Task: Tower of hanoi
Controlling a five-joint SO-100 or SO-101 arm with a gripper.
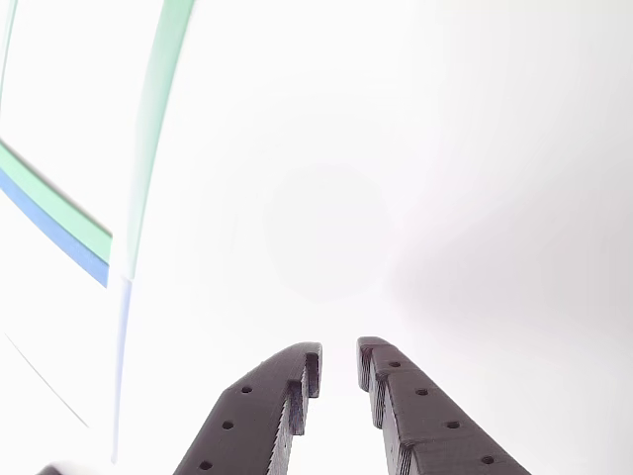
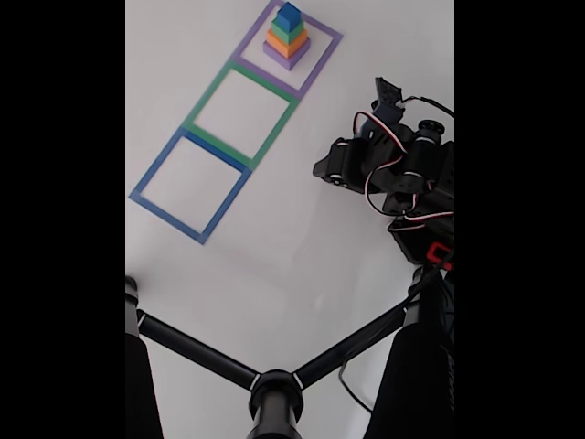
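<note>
A stepped tower of blocks (image 2: 287,38) stands in the purple taped square (image 2: 324,55) at the top of the fixed view, with a purple base, then orange, green, and blue on top. A green taped square (image 2: 208,94) and a blue taped square (image 2: 157,165) follow in a row toward the lower left, both empty. My arm (image 2: 393,165) is folded at the right, away from the tower. In the other view my gripper (image 1: 339,356) hovers over bare white table, open by a narrow gap, holding nothing. Green tape (image 1: 153,119) and blue tape (image 1: 59,233) run along the left.
A black stand with three legs (image 2: 274,393) fills the lower foreground of the fixed view. Red and white cables (image 2: 375,155) loop over the arm. White table lies between the arm and the taped squares.
</note>
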